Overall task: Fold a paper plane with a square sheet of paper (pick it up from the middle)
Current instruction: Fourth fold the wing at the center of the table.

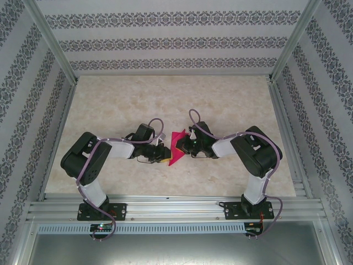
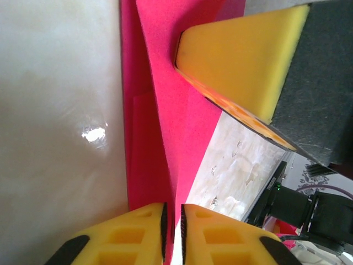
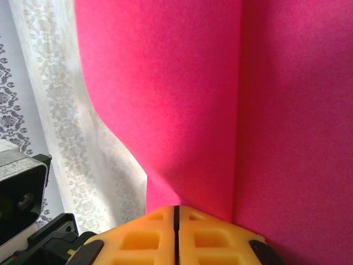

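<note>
The square sheet of paper [image 1: 177, 144] is magenta-pink, folded with creases, and rests on the table's middle between both grippers. My left gripper [image 1: 165, 154] reaches it from the left. In the left wrist view its yellow fingers [image 2: 172, 221] stand a narrow gap apart, with the paper's [image 2: 165, 83] lower edge running into that gap. My right gripper [image 1: 190, 144] comes from the right. Its jaws [image 3: 177, 212] are pressed together on the paper [image 3: 176, 83], which spreads out from the jaw line. One yellow finger of the right gripper [image 2: 237, 66] presses the sheet in the left wrist view.
The marble-patterned table [image 1: 165, 99] lies under the arms, with patterned walls on three sides and a metal rail [image 1: 176, 210] along the near edge. The right arm's dark body [image 2: 298, 210] sits close behind the paper.
</note>
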Available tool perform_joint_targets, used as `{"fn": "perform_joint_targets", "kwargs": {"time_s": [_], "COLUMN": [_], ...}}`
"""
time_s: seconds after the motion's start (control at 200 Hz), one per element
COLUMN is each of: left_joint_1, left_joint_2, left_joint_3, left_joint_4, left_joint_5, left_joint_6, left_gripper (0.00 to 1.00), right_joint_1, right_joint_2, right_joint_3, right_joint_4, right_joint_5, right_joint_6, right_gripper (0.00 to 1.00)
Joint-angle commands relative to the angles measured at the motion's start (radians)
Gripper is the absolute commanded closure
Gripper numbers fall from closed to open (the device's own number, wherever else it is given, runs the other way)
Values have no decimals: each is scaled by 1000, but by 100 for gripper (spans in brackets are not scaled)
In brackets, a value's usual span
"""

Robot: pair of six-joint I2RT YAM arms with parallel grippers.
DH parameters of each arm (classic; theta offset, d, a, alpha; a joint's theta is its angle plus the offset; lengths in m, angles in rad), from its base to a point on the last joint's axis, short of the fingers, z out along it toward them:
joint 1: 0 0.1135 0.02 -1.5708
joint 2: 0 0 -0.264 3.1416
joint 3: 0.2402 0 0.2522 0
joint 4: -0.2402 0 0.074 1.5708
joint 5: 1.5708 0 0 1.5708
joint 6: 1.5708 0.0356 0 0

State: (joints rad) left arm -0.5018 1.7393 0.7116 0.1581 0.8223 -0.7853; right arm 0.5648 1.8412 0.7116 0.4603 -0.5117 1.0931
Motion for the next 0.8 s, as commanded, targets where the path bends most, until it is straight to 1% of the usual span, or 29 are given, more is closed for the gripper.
{"fn": "perform_joint_targets", "kwargs": {"time_s": [0.0, 0.175, 0.48, 0.545, 0.614, 0.734, 0.769, 0.794], "left_joint_1": [-21, -26, -51, -56, -57, -58, -58, -59], "left_joint_2": [-7, 11, 21, 16, 15, 3, -4, -10], "left_joint_3": [27, 19, -56, -84, -102, -95, -90, -88], "left_joint_4": [-47, -73, -110, -111, -106, -111, -112, -120], "left_joint_5": [-9, -20, -37, -52, -54, -54, -53, -55], "left_joint_6": [27, 24, 25, 18, 21, 21, 18, 20], "left_gripper": [87, 99, 100, 95, 94, 88, 85, 85], "right_joint_1": [-3, -3, 0, 5, 6, 10, 13, 13], "right_joint_2": [22, 26, 36, 35, 33, 30, 29, 29], "right_joint_3": [-13, -11, -5, -3, 2, 11, 12, 12], "right_joint_4": [-77, -83, -126, -140, -155, -183, -185, -188], "right_joint_5": [22, 22, 37, 43, 46, 53, 52, 53], "right_joint_6": [-25, -27, -43, -48, -53, -61, -62, -61], "right_gripper": [91, 91, 91, 91, 91, 91, 91, 91]}}
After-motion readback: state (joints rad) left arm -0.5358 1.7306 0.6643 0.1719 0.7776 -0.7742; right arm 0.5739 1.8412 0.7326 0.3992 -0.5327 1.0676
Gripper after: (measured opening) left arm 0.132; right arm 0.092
